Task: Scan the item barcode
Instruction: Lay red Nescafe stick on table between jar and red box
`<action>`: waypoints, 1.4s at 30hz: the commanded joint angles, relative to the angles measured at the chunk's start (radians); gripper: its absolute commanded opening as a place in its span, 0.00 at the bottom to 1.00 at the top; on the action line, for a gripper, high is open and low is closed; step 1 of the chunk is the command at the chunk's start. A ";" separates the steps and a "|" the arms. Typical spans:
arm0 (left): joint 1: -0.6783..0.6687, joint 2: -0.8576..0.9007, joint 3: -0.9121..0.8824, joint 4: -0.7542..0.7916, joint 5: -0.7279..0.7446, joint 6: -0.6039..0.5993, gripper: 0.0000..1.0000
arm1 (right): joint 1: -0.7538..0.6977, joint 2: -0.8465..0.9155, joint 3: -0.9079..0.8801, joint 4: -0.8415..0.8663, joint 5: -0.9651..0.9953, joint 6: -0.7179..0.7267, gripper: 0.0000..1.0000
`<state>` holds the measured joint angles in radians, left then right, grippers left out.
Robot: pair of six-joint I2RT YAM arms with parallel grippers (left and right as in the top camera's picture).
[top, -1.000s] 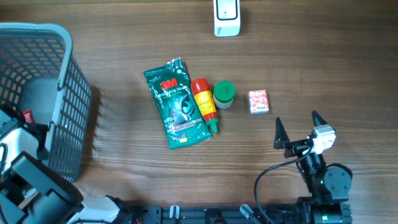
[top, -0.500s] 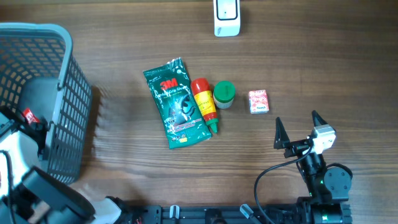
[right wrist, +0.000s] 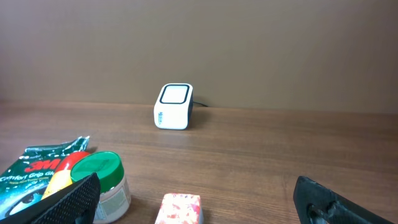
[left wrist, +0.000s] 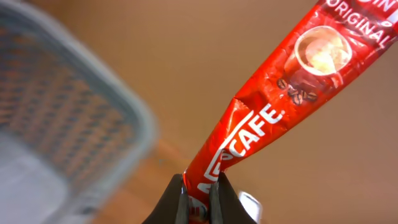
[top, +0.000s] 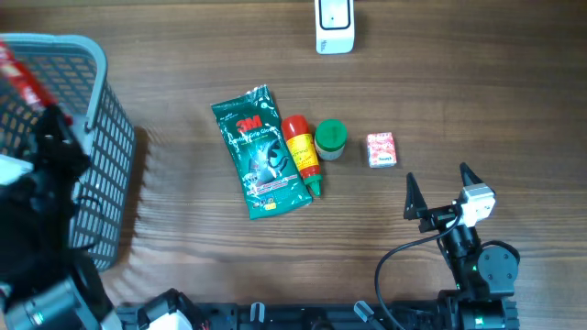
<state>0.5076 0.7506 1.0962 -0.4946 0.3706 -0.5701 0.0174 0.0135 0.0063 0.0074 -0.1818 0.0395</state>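
Observation:
A red Nescafe coffee sachet (left wrist: 273,106) sticks up from my left gripper (left wrist: 199,200), which is shut on its lower end. From overhead the sachet (top: 20,78) hangs above the grey basket (top: 92,137) at the far left, with the left gripper (top: 46,112) just below it. The white barcode scanner (top: 334,25) stands at the back edge of the table, centre right; in the right wrist view the scanner (right wrist: 173,106) is straight ahead. My right gripper (top: 438,179) rests open at the front right, holding nothing.
A green 3M pack (top: 260,151), a red-and-yellow bottle (top: 301,151), a green-lidded jar (top: 330,138) and a small red-and-white box (top: 382,149) lie in a row mid-table. The box (right wrist: 181,208) sits just ahead of the right gripper (right wrist: 199,202).
The left gripper has shut on the sachet and risen out of the basket, carrying it up and toward the back. The right arm has not moved.

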 commanded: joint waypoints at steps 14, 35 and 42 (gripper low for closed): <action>-1.130 0.589 0.003 -0.048 -0.312 0.175 0.04 | 0.006 -0.009 -0.001 0.005 0.010 -0.011 1.00; -1.342 1.033 0.004 0.064 -0.327 0.114 0.54 | 0.006 -0.009 -0.001 0.005 0.010 -0.012 1.00; -1.339 0.879 0.004 0.031 -0.329 0.122 1.00 | 0.006 -0.009 -0.001 0.005 0.010 -0.012 1.00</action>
<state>-0.8326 1.7519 1.0985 -0.4526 0.0494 -0.4587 0.0193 0.0135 0.0063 0.0074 -0.1814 0.0395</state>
